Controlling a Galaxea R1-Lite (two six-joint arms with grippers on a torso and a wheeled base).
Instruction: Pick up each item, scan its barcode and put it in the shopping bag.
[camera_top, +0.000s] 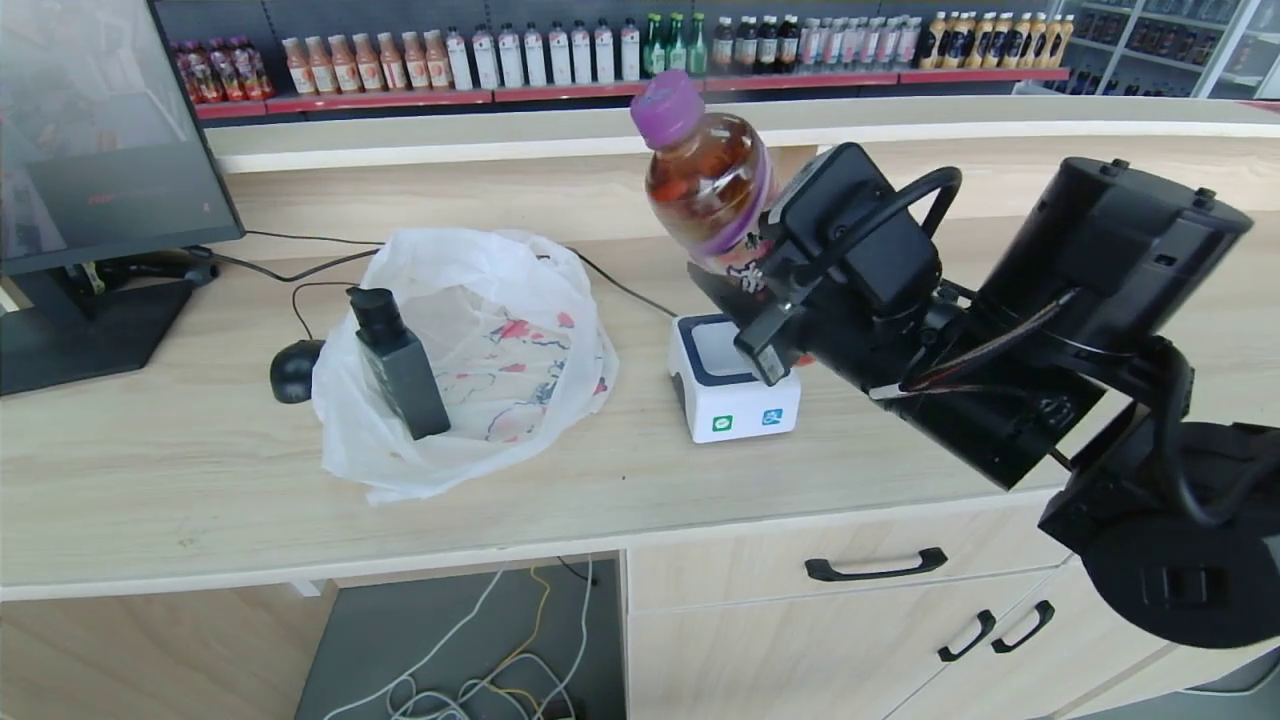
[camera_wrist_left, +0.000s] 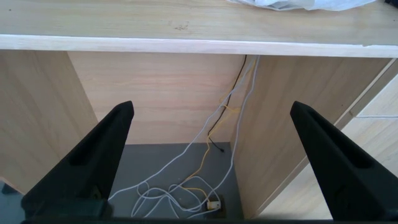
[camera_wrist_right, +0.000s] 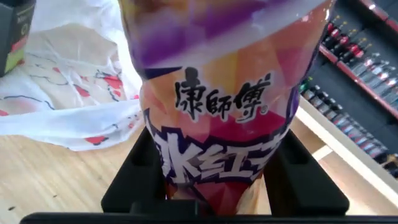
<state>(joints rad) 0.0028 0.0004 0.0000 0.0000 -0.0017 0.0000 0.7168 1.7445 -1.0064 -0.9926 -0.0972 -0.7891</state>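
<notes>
Right gripper (camera_top: 748, 268) is clamped on the lower body of the purple-capped tea bottle (camera_top: 708, 185), holding it up in the air just above and behind the white scanner (camera_top: 735, 390), cap tilted away to the left. From the wrist, the fingers (camera_wrist_right: 134, 177) hug the label on both sides. Left of the scanner there's a strip of bare counter (camera_top: 640, 470), then the open shopping bag (camera_top: 490, 330) with a dark flask (camera_top: 400, 365) already standing inside, leaning a little. A thin cable (camera_top: 620, 285) runs across between bag and scanner, toward the raised ledge (camera_top: 450, 150) behind. Beyond the bag from the scanner sit a mouse (camera_top: 295, 370) and the monitor (camera_top: 100, 130). Left gripper (camera_wrist_left: 211, 155) hangs below the counter's front edge, jaws spread wide, loose wires (camera_wrist_left: 180, 193) on the floor beneath.
</notes>
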